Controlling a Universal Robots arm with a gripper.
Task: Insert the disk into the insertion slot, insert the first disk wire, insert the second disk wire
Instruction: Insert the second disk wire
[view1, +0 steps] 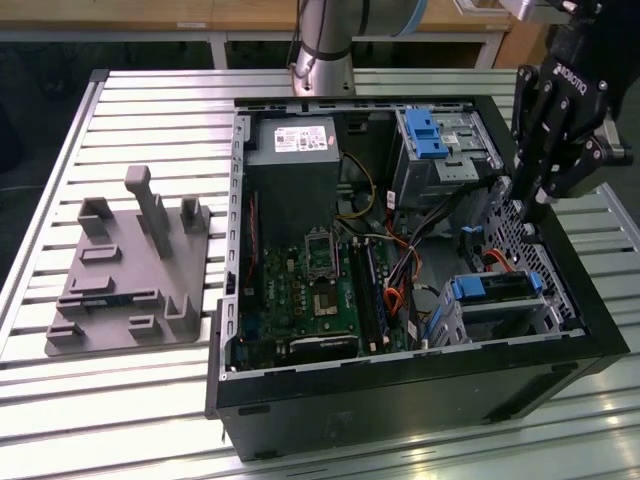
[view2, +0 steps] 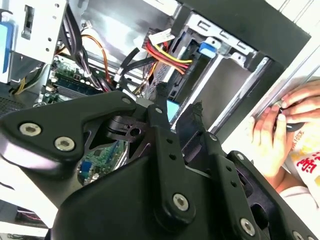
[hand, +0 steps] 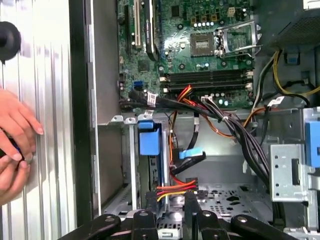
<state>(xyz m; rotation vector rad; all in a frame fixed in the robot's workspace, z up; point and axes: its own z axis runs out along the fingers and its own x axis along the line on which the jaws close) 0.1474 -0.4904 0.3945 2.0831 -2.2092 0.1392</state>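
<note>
The disk, black in its blue carrier, lies inside the insertion slot, a low silver cage at the exterior view's right inside the open computer case. In the first wrist view the carrier's blue edge sits in the cage frame. A red, yellow and black wire bundle and a blue-ended wire hang beside the disk; I cannot tell whether either is plugged in. My gripper hovers over the case's rim above the disk, open, with its black fingers apart and nothing between them.
A taller grey bay with a blue latch stands behind the cage. The green motherboard and loose cables fill the case's middle. A grey fixture lies on the slatted table. A person's hand rests just outside the case wall.
</note>
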